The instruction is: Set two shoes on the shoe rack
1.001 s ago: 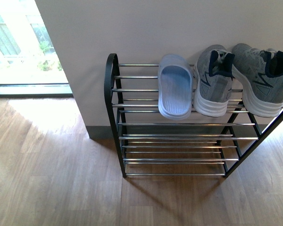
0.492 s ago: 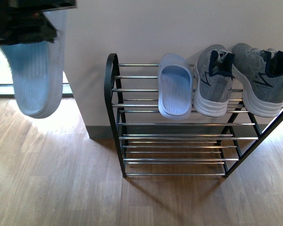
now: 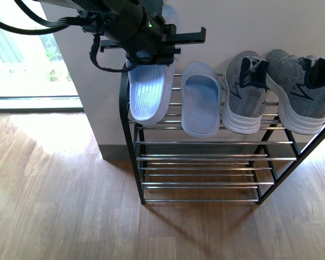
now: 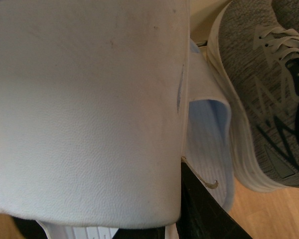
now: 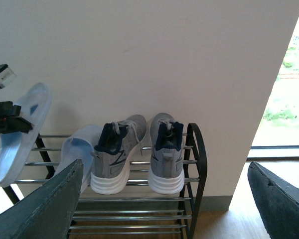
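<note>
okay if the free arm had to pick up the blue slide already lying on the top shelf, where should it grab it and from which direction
Judging by its pose, grip the strap of the resting slide, which arches over the end nearest the wall. Come from above: the sneaker crowds one side, and the slide held by the left gripper hangs close on the other.

Black-framed shoe rack (image 3: pixel 131 130) with chrome rod tiers on wood floor (image 3: pixel 59 206) against pale wall, top tier bearing one pale blue slide (image 3: pixel 201 105), two grey sneakers (image 3: pixel 245 95) beside it, lower tiers bare
</note>
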### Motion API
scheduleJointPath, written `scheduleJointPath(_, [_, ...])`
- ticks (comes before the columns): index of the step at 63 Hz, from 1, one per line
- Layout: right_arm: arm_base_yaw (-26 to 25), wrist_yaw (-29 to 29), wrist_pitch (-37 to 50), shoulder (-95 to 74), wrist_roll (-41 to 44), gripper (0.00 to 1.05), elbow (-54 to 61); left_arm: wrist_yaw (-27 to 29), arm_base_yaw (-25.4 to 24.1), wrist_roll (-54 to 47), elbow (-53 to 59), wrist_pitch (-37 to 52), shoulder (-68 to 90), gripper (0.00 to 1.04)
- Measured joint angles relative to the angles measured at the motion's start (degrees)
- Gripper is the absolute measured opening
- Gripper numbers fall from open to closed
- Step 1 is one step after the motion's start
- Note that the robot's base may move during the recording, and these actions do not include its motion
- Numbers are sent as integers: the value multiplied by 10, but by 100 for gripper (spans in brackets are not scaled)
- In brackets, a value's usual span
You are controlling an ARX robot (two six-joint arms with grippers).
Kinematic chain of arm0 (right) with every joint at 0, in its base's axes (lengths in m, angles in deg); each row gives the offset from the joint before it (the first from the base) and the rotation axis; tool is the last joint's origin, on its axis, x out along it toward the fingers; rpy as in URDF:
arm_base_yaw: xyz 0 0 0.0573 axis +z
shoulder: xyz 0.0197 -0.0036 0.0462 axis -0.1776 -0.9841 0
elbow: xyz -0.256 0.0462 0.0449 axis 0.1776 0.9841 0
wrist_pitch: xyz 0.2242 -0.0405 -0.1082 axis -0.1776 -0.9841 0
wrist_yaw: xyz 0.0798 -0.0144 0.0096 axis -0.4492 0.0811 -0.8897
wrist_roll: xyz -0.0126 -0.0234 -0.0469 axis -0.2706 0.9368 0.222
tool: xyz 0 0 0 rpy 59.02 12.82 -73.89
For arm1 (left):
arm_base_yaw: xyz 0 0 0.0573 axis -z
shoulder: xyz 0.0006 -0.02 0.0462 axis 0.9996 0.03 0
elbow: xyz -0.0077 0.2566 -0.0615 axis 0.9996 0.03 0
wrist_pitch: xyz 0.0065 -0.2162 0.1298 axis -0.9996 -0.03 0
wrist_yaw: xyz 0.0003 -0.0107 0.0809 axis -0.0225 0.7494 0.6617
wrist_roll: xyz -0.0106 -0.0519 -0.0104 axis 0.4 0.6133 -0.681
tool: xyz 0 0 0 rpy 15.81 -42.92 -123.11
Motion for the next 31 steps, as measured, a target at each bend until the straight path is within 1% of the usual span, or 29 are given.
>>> scheduleJointPath(17, [0,0,0,0,0,96,0,42,3,31,-56,-34,68,2])
scheduleJointPath(31, [0,0,0,0,0,96,0,47,-7,40,-101,-56,115,2])
